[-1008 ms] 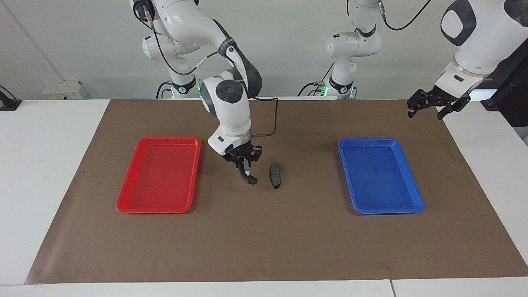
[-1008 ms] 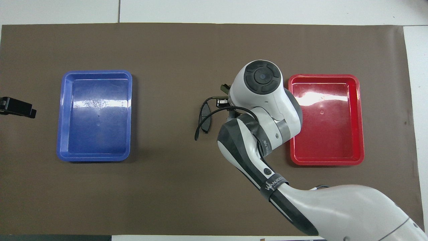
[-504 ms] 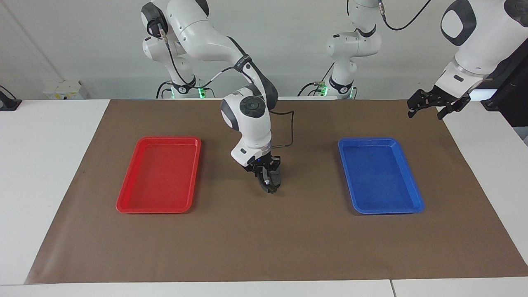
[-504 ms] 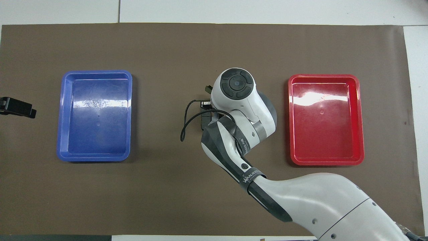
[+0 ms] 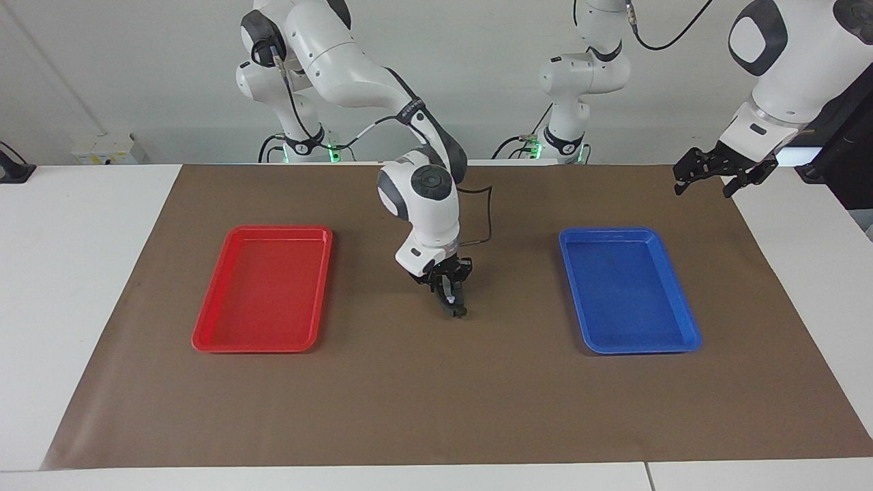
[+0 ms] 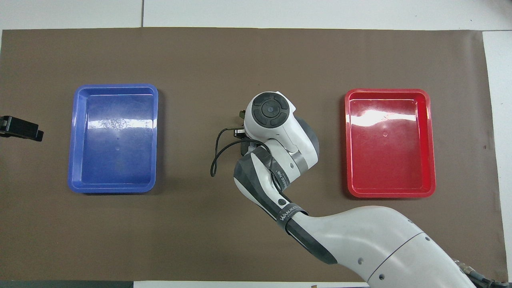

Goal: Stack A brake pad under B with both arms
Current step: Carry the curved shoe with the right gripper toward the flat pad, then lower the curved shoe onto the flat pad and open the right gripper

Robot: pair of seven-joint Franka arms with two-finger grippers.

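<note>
While two trays flank it, the right pincer (image 5: pixel 453 305) stays clamped on one brake pad (image 5: pixel 457 310).

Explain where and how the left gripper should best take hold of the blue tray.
Probably the raised rim of the short side nearer to the robots, from straight above, fingers astride it. The blue tray lies flat on the mat, so only its rim offers a hold; the open left gripper hangs beside the tray's outer long side. The right gripper is low at mid-mat.
</note>
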